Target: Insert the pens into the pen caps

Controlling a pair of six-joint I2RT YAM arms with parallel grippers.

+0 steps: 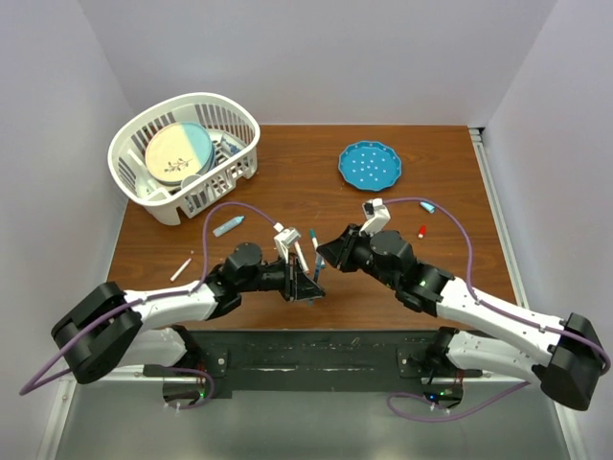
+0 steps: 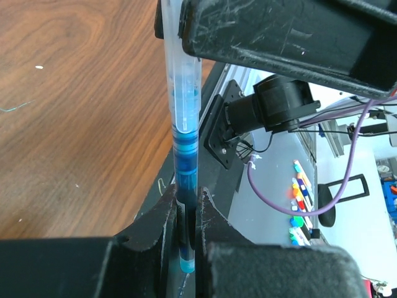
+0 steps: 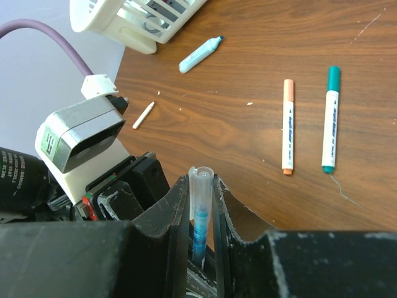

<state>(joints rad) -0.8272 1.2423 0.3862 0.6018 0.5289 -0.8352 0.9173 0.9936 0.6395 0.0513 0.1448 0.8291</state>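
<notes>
Both arms meet over the middle of the tabletop (image 1: 306,182), working on one blue pen (image 2: 185,155). The left end effector (image 2: 186,211) is narrowed hard on the pen's lower, blue-banded part, and the pen stands roughly along the line between the two arms. The right end effector (image 3: 201,187) is likewise narrow, pinching a clear tube (image 3: 201,176) with blue showing inside it. In the left wrist view this clear length runs straight on from the blue part. Whether it is a cap pushed over the pen or part of the barrel cannot be told.

The pen is probably very light and stiff, a slim, hard plastic rod. Its round, smooth wall is likely to twist or slide between flat pads under an end-on push. A hold close to the joining end, pads square across the barrel, would keep it from levering sideways. The clear tube looks thin-walled, so a firm squeeze might pinch it oval and bind the fit.

The other pens lie loose on the wood: a salmon pen (image 3: 288,127) and a teal pen (image 3: 330,121) lie side by side, and a thicker light blue pen (image 3: 200,54) lies nearer the basket (image 1: 239,115). A red cap (image 1: 421,230) and a light blue cap (image 1: 427,206) sit to the right. Being tiny and round, they should roll easily and want a grip across the middle.
</notes>
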